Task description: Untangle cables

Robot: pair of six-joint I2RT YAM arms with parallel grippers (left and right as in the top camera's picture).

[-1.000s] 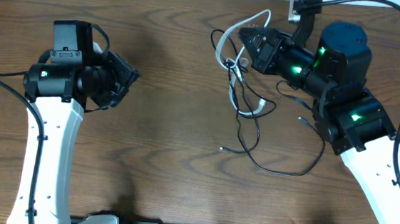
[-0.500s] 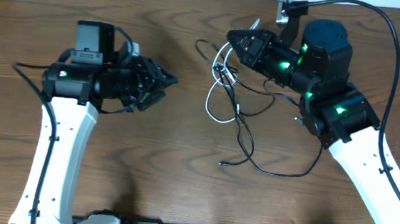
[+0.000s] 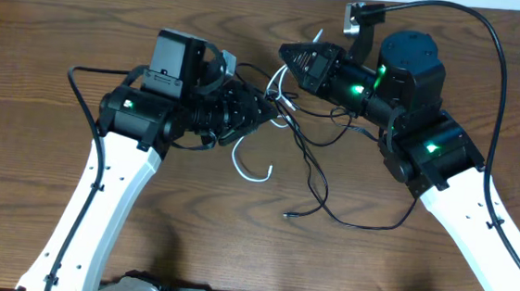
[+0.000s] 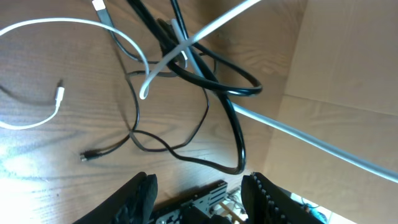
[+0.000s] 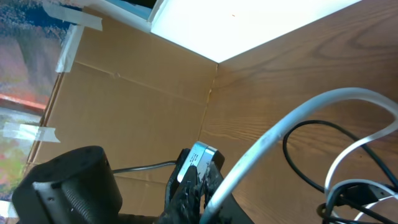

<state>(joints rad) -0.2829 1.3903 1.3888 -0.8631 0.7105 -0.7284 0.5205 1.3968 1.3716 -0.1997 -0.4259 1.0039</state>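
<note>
A white cable (image 3: 250,173) and a thin black cable (image 3: 374,228) are tangled on the wooden table. Their knot (image 3: 289,103) lies between the two grippers. My right gripper (image 3: 288,53) is shut on the white cable (image 5: 292,127) and holds that strand raised above the table; its fingers (image 5: 200,186) pinch it. My left gripper (image 3: 268,104) is open, with its tips right at the knot. In the left wrist view the open fingers (image 4: 202,198) hover over the crossed cables (image 4: 180,53). A white plug end (image 4: 60,93) and a black plug end (image 4: 85,157) lie loose.
A white wall stands at the table's far edge, and cardboard at its left edge. The right arm's own thick black lead (image 3: 496,99) arcs over the right side. The black cable's loose end (image 3: 288,215) lies near the table's middle front.
My left arm has swung right, up to the knot. My right gripper has moved left with the white cable, and the white loop has slid left and forward.
</note>
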